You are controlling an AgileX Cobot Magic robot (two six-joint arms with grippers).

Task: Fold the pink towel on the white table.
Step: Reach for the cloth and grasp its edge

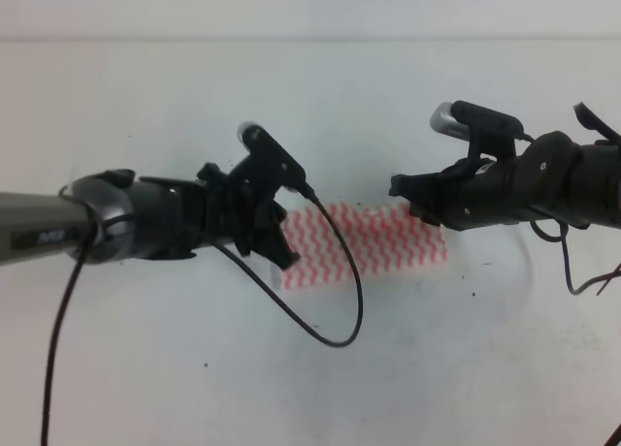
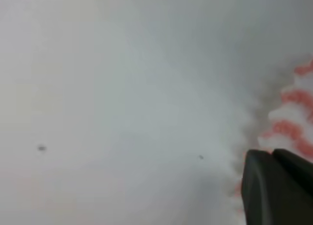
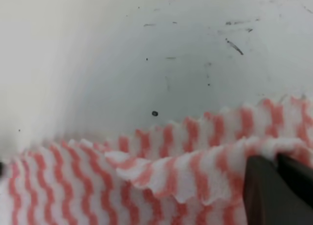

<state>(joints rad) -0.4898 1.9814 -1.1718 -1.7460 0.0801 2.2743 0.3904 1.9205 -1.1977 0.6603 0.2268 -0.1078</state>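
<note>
Black right tool (image 3: 276,191), seemingly pinched on a raised fold at the edge of the thin pink-and-white zigzag-striped towel (image 1: 374,244); left tool (image 1: 267,242) at its opposite end, state unclear. Towel lies mid white tabletop (image 1: 320,107). Light, limp cloth: best gripped at corners.

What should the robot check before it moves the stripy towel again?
1. Pink towel lying on the white table: ok.
2. Right end effector at the towel's edge, which is lifted and creased: ok.
3. Right end effector really pinching the cloth: cannot tell.
4. Left end effector at the towel's left end: ok; its grip: cannot tell.
5. Black cable clear of the towel: not ok, it hangs over it.
</note>
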